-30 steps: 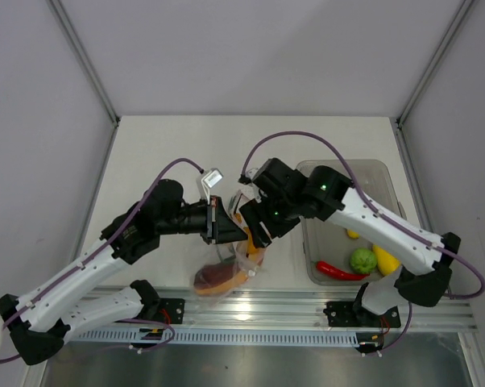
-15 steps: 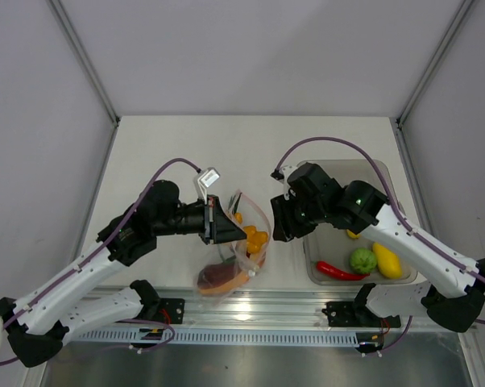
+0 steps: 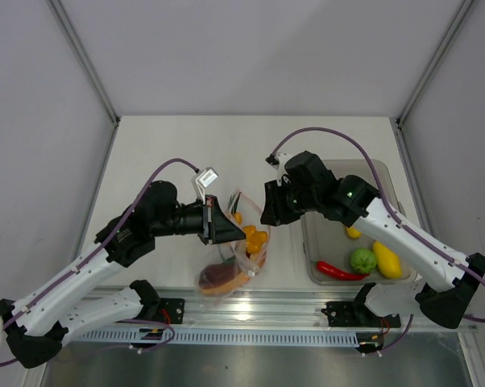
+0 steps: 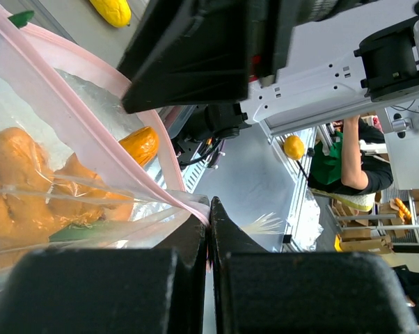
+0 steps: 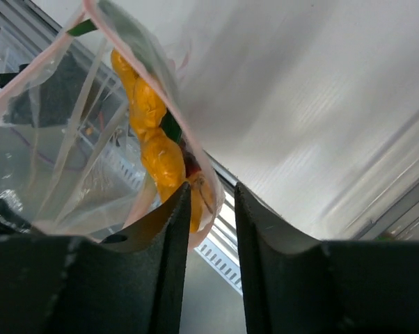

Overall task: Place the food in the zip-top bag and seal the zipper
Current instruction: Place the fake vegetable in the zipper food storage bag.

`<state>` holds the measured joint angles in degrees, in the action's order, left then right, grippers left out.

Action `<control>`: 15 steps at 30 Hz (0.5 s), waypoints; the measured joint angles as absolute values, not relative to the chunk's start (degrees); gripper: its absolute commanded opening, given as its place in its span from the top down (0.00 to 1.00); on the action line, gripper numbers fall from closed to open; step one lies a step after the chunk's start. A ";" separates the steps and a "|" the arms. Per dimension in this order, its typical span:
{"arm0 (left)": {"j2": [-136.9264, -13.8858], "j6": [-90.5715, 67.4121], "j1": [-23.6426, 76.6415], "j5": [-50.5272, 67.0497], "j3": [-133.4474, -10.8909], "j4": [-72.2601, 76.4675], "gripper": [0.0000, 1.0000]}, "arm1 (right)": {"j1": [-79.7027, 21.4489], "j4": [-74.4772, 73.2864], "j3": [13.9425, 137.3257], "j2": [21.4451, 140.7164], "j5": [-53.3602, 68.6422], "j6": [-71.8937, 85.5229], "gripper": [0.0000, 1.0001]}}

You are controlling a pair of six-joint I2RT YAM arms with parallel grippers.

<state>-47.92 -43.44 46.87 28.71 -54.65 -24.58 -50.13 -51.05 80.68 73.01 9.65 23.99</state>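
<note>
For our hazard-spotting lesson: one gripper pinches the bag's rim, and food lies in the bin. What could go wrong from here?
The left gripper pinches only the rim of the bag; the loaded bag might slip free or sag shut.
The right gripper, closing at the bag's rim, could knock it.

Grey bin (image 3: 387, 179) on white table (image 3: 170, 145)

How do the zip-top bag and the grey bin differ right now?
The zip-top bag is floppy and pinched at its rim by the left gripper; the bin is rigid and not held. The bag holds orange chunks; the bin a red chili, green fruit and yellow fruits. Only the bag is clear.
</note>
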 measured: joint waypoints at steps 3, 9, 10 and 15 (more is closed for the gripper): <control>-47.68 -43.51 46.87 28.71 -54.65 -24.58 0.99 | -49.78 -49.74 79.59 73.97 10.48 24.14 0.78; -47.29 -43.51 46.85 28.69 -54.65 -24.58 0.99 | -49.74 -48.64 77.54 74.28 11.57 24.75 1.00; -47.27 -43.51 46.87 28.69 -54.65 -24.58 0.99 | -49.74 -48.47 77.54 74.28 11.53 24.84 1.00; -47.05 -43.51 46.85 28.01 -56.69 -26.33 0.99 | -50.13 -52.58 83.81 76.03 10.46 24.69 1.00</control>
